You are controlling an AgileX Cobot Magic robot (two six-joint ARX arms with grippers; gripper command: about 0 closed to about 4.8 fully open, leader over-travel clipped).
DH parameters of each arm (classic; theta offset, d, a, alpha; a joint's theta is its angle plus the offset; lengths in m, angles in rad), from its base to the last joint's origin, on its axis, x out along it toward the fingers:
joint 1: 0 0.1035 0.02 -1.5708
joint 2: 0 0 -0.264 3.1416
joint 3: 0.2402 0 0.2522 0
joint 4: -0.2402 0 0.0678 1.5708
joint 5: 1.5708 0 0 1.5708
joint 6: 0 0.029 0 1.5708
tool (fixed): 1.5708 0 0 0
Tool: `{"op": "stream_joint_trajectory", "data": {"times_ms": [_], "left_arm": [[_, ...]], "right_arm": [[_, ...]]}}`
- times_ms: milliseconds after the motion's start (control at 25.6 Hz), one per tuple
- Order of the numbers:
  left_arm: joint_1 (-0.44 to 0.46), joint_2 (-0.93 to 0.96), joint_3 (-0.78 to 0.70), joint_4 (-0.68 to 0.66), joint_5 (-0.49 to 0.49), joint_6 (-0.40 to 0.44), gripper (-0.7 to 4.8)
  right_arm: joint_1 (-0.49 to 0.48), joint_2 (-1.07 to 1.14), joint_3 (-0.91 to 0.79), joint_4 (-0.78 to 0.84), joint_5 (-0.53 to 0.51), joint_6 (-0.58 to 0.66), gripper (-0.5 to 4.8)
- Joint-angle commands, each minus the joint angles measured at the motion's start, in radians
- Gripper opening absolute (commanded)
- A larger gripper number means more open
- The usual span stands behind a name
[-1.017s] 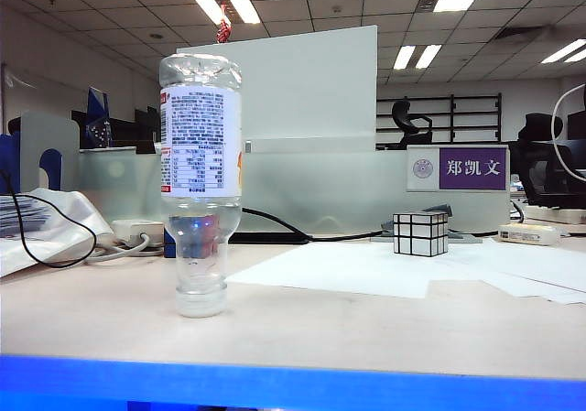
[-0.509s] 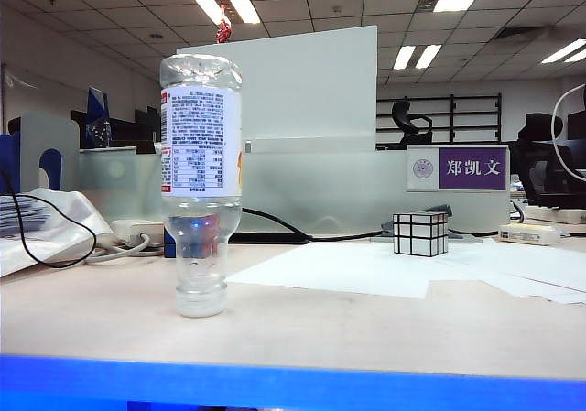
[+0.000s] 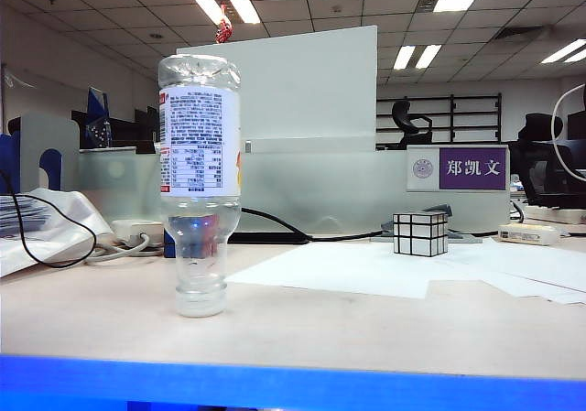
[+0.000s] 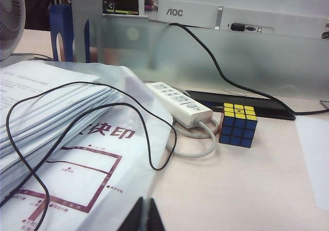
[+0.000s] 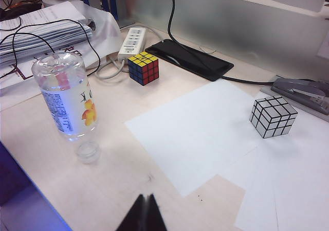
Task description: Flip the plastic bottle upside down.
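The plastic bottle (image 3: 200, 182) stands inverted on the table, its cap end down and its clear base up, with the white printed label around its middle. In the right wrist view the plastic bottle (image 5: 67, 100) shows its fruit picture and stands free, touched by nothing. My right gripper (image 5: 144, 202) is shut and empty, hovering over bare table some way from the bottle. Shut and empty too, my left gripper (image 4: 145, 206) sits beside a plastic-wrapped stack of papers (image 4: 56, 138). Neither gripper appears in the exterior view.
A silver mirror cube (image 3: 420, 233) rests on white paper sheets (image 3: 366, 269) to the right. A coloured puzzle cube (image 5: 143, 67) lies beside a white power strip (image 5: 131, 42) and a black cable (image 4: 216, 61). A stapler (image 5: 303, 92) and a glass partition (image 3: 302, 187) stand at the back.
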Motion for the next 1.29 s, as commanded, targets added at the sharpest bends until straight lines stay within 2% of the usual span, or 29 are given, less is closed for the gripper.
{"op": "stream_joint_trajectory", "data": {"times_ms": [39, 274, 391, 469, 743, 900, 978, 1095, 1291], "left_arm": [[-0.002, -0.002, 0.001, 0.014, 0.000, 0.001, -0.01], [-0.002, -0.002, 0.001, 0.014, 0.000, 0.001, -0.01], [-0.002, -0.002, 0.001, 0.014, 0.000, 0.001, -0.01], [-0.002, -0.002, 0.001, 0.014, 0.000, 0.001, -0.01], [-0.002, -0.002, 0.001, 0.013, 0.003, 0.001, -0.01], [-0.002, -0.002, 0.001, 0.013, 0.005, 0.001, -0.01], [-0.002, -0.002, 0.001, 0.013, 0.004, 0.001, -0.01], [-0.002, -0.002, 0.001, 0.014, 0.004, 0.001, -0.02], [-0.002, -0.002, 0.001, 0.013, 0.004, 0.001, -0.02]], "right_arm": [[0.001, -0.001, 0.003, 0.013, 0.003, 0.004, -0.08], [0.001, -0.001, 0.003, 0.017, 0.004, -0.003, -0.08], [-0.004, -0.002, 0.002, 0.013, 0.051, -0.103, -0.08], [-0.040, -0.023, -0.010, 0.018, 0.064, -0.160, -0.08], [-0.307, -0.161, -0.183, 0.306, 0.064, -0.211, -0.08], [-0.474, -0.222, -0.278, 0.436, -0.012, -0.205, -0.08], [-0.553, -0.227, -0.319, 0.488, -0.018, -0.200, -0.08], [-0.661, -0.227, -0.369, 0.562, -0.090, -0.146, -0.08], [-0.790, -0.233, -0.419, 0.567, -0.135, -0.068, -0.08]]}}
